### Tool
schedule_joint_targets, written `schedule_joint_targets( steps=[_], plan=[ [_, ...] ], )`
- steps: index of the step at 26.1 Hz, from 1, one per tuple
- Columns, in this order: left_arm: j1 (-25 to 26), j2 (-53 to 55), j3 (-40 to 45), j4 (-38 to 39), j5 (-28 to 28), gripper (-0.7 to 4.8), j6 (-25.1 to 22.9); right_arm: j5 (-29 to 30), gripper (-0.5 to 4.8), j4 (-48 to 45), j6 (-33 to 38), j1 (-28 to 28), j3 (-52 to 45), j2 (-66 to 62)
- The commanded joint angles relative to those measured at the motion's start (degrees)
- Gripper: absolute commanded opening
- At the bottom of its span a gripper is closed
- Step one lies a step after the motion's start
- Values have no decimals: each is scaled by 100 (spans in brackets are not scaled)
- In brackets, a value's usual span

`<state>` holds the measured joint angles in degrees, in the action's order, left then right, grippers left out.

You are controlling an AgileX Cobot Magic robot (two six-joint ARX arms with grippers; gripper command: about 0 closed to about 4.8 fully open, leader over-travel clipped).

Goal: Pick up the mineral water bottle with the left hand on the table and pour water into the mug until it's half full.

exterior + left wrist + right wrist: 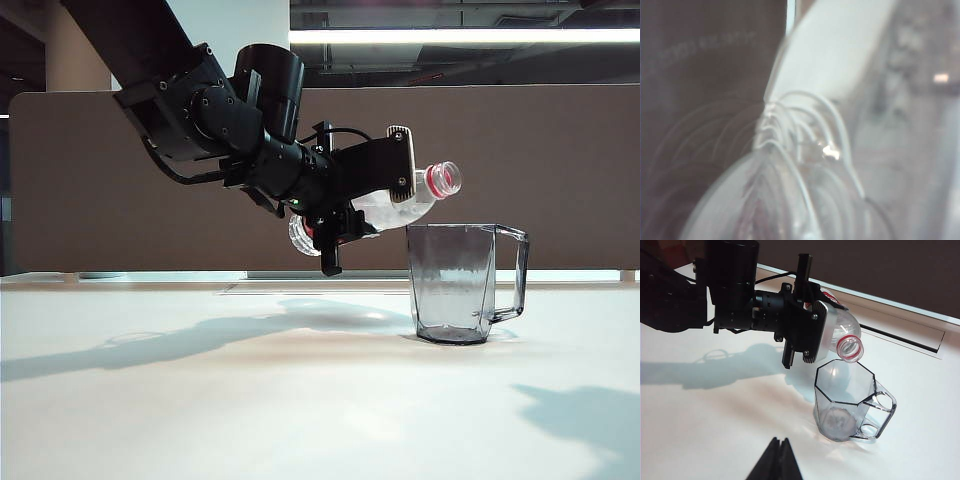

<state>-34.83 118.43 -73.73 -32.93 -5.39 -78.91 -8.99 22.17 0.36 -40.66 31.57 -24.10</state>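
Note:
The mineral water bottle (432, 185) lies tilted almost level in the air, with its open red-ringed mouth over the near rim of the mug (455, 285). My left gripper (400, 185) is shut on the bottle's body. In the right wrist view the bottle (846, 337) points down at the faceted mug (845, 400), which stands on the white table (200, 400), and the left gripper (817, 335) clamps it. No stream shows between mouth and mug. The left wrist view is filled by the blurred clear bottle (790, 190). My right gripper (780, 442) is shut and hangs off to the side, holding nothing.
A brown partition (100, 180) runs behind the table. A long slot (900, 335) lies along the table's far edge. The left arm's shadow falls on the tabletop beside the mug.

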Motion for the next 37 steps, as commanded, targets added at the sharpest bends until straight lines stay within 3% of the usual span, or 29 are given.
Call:
schedule_joint_targets(
  steps=[1,20,37],
  plan=[
    [-17,-76,-59,-361,-20,161,-271,-9,-2,-94,7,2,33,7],
    [-15,-76,-59,-363,-20,161,-1145,7,-2,-92,9,2,33,7],
    [138,-76,-57,-431,-20,161,-1176,7,-2,-92,9,2,33,7]
  ],
)
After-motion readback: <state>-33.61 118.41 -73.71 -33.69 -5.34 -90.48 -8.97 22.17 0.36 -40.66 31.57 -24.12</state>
